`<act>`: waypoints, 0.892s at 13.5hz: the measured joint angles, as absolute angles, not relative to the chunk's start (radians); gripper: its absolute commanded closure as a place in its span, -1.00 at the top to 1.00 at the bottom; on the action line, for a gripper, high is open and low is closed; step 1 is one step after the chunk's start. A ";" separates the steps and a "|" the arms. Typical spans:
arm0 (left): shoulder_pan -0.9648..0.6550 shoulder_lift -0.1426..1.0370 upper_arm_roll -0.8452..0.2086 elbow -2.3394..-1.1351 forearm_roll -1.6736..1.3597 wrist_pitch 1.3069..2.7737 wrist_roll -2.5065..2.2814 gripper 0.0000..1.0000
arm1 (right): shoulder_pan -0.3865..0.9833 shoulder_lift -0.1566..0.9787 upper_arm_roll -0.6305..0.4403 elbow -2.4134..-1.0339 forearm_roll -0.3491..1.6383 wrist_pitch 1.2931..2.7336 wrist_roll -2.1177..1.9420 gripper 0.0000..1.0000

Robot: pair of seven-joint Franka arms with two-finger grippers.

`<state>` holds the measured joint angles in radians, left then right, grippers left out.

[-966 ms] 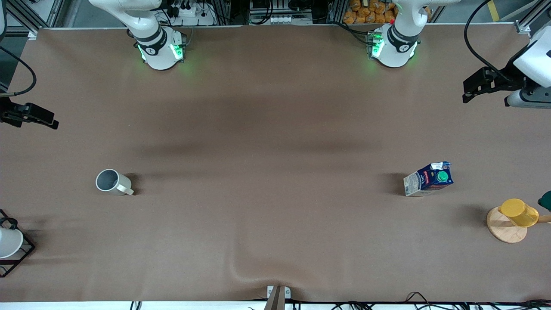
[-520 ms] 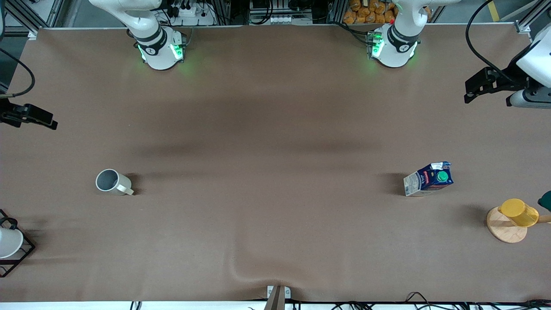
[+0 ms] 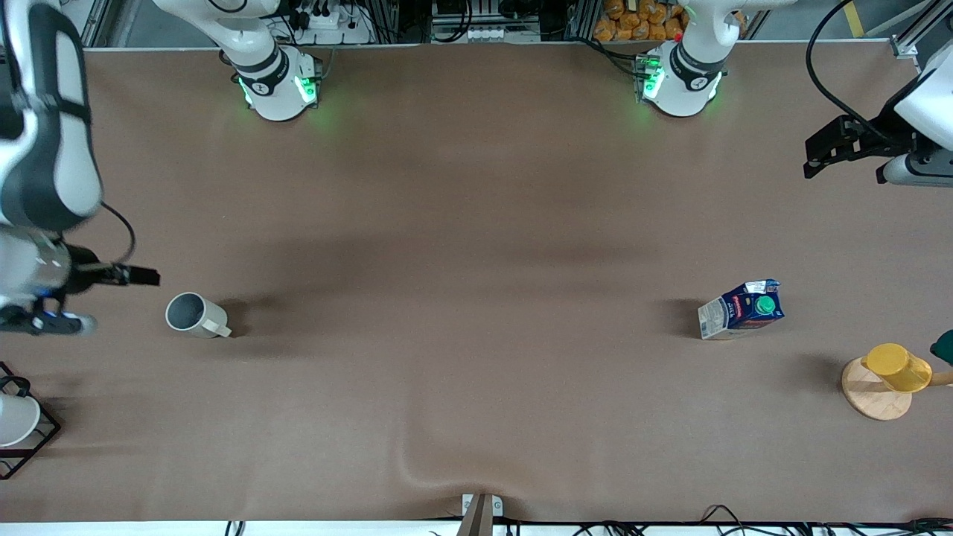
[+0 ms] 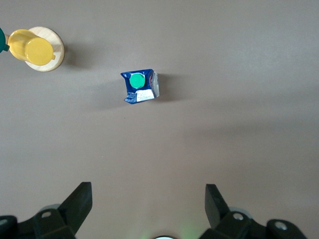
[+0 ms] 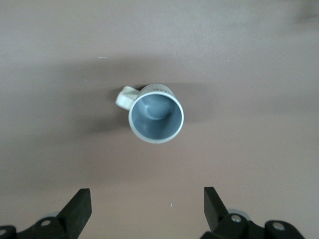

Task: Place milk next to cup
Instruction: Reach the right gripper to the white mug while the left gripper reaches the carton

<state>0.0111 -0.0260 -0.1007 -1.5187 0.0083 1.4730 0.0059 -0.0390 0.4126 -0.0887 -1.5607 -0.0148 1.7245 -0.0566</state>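
Milk stands upright on the brown surface toward the left arm's end, green cap up; nothing touching it; cup sits well apart from it toward the right arm's end, at about the same depth from the front camera, upright, grey inside showing, handle to the side.

Left gripper hangs high over the surface at the left arm's end, fingers spread wide, holding nothing; left wrist view looks straight down on the milk and on the yellow cup sitting on its round wooden stand.

Right gripper is up in the air just beside the cup at the right arm's end; fingers wide apart, empty; right wrist view shows the cup directly below, mouth fully visible.

Yellow cup and stand sit nearer the front camera than the milk, closer to the surface edge; white cup in a black wire rack sits at the right arm's end, nearer the front camera than the cup.
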 measured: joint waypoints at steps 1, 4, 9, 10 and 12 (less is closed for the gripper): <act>0.011 -0.025 -0.101 -1.520 0.008 1.473 0.006 1.00 | -0.048 0.466 -0.090 -1.557 -0.015 1.734 -0.065 1.00; 0.025 -0.010 -0.099 -1.535 0.008 1.480 0.006 1.00 | -0.085 0.565 -0.093 -1.544 -0.023 1.765 -0.205 1.00; 0.087 0.013 -0.097 -1.658 0.008 1.616 0.006 1.00 | -0.088 0.613 -0.094 -1.540 -0.043 1.850 -0.448 1.00; 0.090 0.018 -0.097 -1.695 0.008 1.650 0.006 1.00 | -0.088 0.629 -0.094 -1.540 -0.043 1.871 -0.460 1.00; 0.090 0.029 -0.103 -1.779 0.008 1.742 0.004 1.00 | -0.087 0.662 -0.093 -1.540 -0.043 1.923 -0.475 0.18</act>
<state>0.0896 0.0291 -0.1032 -1.7794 0.0084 1.7423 0.0037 -0.0873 0.6622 -0.0934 -1.5397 -0.0427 1.9228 -0.4752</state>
